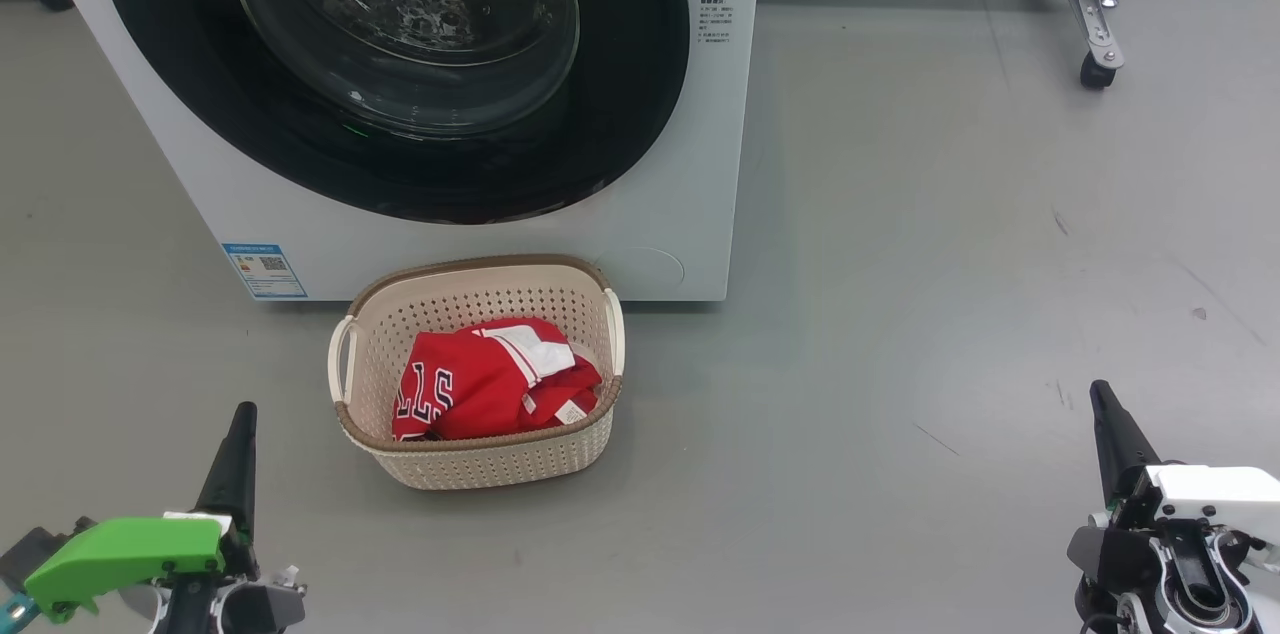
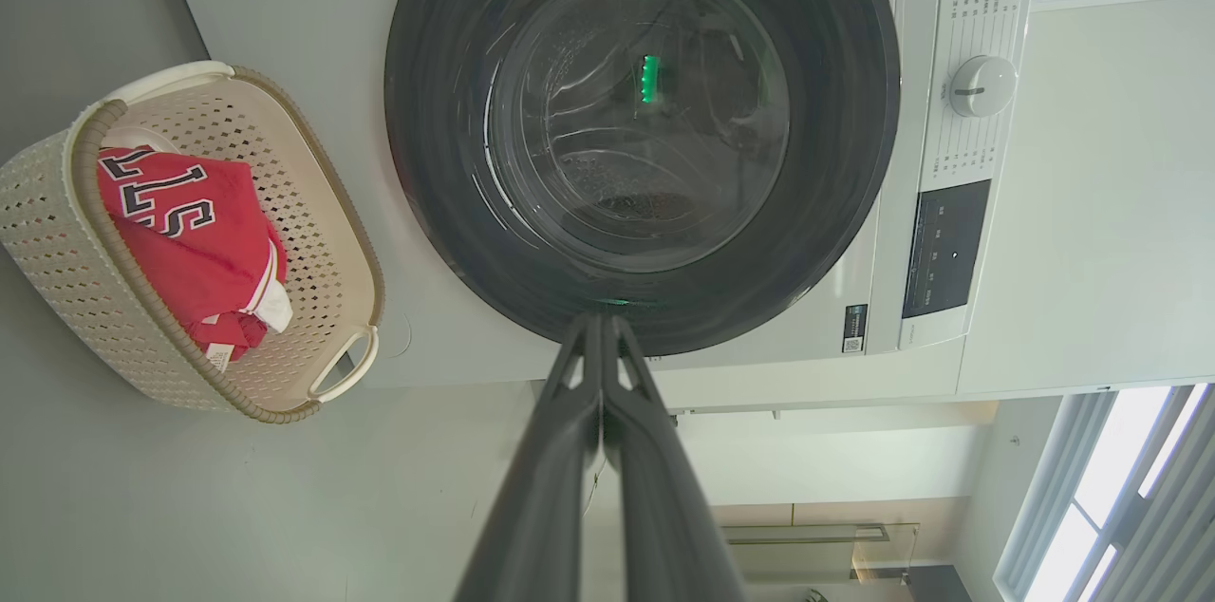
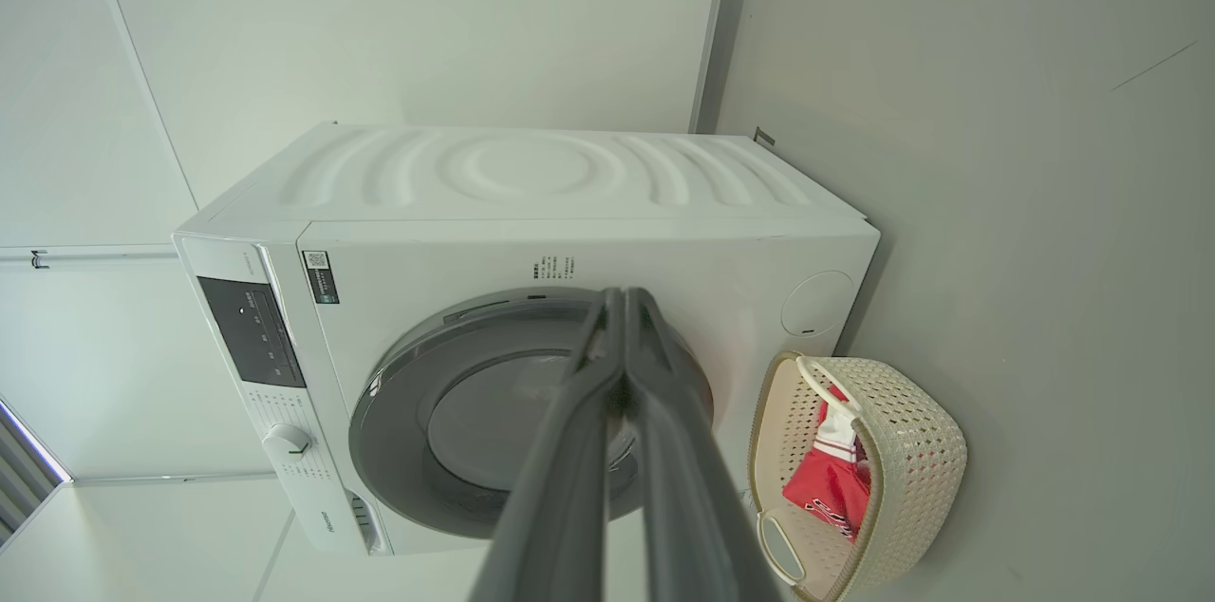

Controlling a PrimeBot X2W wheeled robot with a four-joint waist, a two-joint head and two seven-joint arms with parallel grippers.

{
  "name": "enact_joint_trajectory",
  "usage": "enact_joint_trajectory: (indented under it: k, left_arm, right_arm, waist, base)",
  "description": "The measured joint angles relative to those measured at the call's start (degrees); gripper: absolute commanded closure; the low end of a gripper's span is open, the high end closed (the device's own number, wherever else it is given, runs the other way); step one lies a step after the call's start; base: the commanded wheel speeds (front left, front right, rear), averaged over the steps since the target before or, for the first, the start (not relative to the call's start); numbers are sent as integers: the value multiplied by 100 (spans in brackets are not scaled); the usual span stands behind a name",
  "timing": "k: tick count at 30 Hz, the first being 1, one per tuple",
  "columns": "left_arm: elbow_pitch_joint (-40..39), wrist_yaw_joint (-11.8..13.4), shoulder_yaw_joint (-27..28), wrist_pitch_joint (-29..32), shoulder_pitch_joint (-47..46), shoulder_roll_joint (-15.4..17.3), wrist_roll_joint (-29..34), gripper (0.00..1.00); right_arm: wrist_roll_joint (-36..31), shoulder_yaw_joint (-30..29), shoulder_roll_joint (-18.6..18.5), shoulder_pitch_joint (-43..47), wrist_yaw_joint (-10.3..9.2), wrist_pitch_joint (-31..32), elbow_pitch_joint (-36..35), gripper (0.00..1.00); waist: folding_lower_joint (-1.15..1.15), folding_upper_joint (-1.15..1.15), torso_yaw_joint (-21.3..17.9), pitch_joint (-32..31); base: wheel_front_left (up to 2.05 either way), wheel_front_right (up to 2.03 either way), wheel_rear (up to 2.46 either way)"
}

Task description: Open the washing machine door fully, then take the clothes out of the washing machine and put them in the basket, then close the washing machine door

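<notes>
Head view is showing the washing machine door (image 1: 400,64) closed, red jerseys (image 1: 480,384) lying in the basket (image 1: 500,464) on the floor just before it. Left claw (image 1: 243,414) and right claw (image 1: 1100,394) are hanging pressed together, empty. Risk: if not fully latching, the door may be drifting open.

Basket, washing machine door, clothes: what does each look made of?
The basket looks like moulded cream plastic, matte, with punched holes; its brown rim seems a woven-look imitation. The washing machine door has a glossy black rim, probably plastic, around clear bulging glass that reflects light. The clothes look like soft red fabric, creased and folded.
</notes>
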Motion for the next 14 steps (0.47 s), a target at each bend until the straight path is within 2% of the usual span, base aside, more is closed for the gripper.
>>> enact_joint_trajectory:
  k: [14]
  left_arm:
    - [-1, 0, -1, -1, 1, 0, 0, 100]
  right_arm:
    - [0, 0, 0, 0, 0, 0, 0, 100]
  waist:
    - [0, 0, 0, 0]
  base:
    - [0, 0, 0]
